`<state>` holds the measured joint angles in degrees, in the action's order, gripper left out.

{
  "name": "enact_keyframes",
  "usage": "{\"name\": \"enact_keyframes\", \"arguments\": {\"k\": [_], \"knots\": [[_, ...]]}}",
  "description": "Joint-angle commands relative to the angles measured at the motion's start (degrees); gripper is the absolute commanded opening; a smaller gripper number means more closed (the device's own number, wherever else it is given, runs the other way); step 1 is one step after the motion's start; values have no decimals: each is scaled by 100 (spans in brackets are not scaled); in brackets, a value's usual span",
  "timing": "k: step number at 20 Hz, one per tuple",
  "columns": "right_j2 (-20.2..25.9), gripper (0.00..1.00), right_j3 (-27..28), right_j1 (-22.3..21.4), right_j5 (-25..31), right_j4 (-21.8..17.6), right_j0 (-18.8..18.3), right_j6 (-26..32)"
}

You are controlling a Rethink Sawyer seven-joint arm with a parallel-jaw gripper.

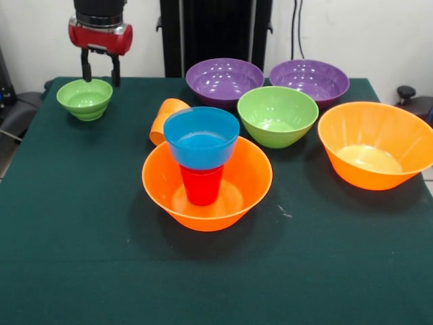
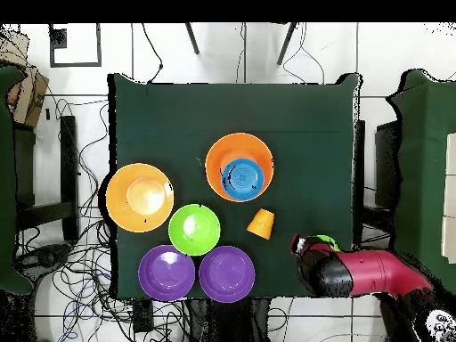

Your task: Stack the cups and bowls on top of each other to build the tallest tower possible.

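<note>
pincer (image 1: 100,70) hangs spread over small green bowl (image 1: 84,99), holding nothing, probably lining up a grab | tower (image 1: 203,169): blue bowl on upright red cup inside big orange bowl, mid tabletop (image 1: 67,237) | orange cup (image 1: 164,119) tipped over just behind

A dark green table (image 1: 67,257) carries the things; directly on it stand two purple bowls (image 1: 224,81) side by side, a medium green bowl (image 1: 277,116), a small green bowl (image 1: 84,99), two large orange bowls (image 1: 373,144), and an orange cup (image 1: 164,117) lying on its side.
</note>
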<state>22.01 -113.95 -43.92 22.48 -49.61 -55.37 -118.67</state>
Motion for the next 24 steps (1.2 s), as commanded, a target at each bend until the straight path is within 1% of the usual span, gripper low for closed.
{"name": "enact_keyframes", "arguments": {"k": [1,5,9,13,14,16,17,19,24], "knots": [[448,100,643,597,-304,-628,116,834],[484,100,844,866,-360,-712,81,835],[514,100,739,822,-370,-717,20,842],[537,100,820,920,-385,-780,-25,893],[498,0,843,908,-408,-834,14,858],[400,0,871,875,-404,-865,108,754],[371,0,862,814,-502,-919,163,678],[503,0,783,762,-351,-751,72,780],[489,0,664,642,-282,-722,84,781]]}}
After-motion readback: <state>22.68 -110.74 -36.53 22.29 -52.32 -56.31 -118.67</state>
